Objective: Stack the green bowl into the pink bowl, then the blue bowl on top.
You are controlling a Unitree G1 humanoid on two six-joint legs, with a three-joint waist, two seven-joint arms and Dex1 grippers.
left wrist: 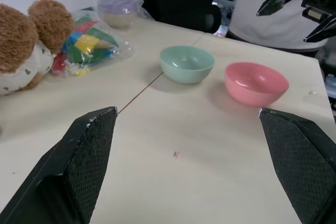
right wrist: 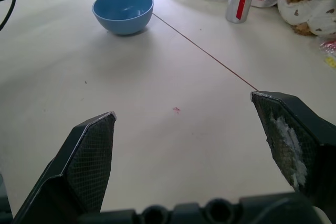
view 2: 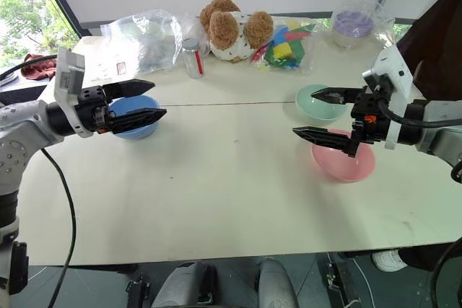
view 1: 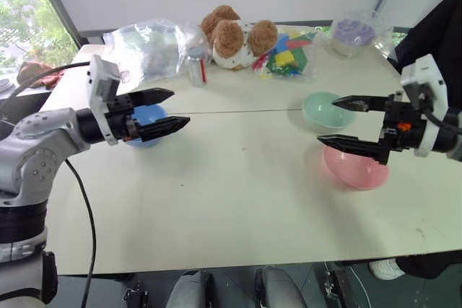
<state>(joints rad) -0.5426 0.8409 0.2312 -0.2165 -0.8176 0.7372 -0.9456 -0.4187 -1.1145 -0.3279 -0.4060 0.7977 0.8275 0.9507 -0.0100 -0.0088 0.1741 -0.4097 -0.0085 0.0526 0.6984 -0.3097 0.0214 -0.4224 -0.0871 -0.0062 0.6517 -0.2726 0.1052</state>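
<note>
The right gripper (view 2: pixel 323 114) hangs above the tabletop (view 2: pixel 231 178) with its jaws spread wide and nothing between them, and the green bowl (view 2: pixel 320 102) sits just beyond and below its upper finger, with the pink bowl (view 2: pixel 343 161) right under its lower finger. Both bowls stand upright, mouths up, near each other but apart. That puts the right arm far nearer the green bowl than the left, so the first pick looks like its job: a short drop onto the near rim. The left gripper (view 2: pixel 144 102), likewise released and empty, hovers over the blue bowl (view 2: pixel 133 117), which lies just below and behind its fingertips, well apart from the other two. The tabletop between the arms is bare and pale with a seam across it; a stuffed bear (view 2: pixel 231 32), a bag of coloured blocks (view 2: pixel 287 48), plastic bags and a wrapped purple bowl (view 2: pixel 353 25) sit along the far edge, away from the working space.
</note>
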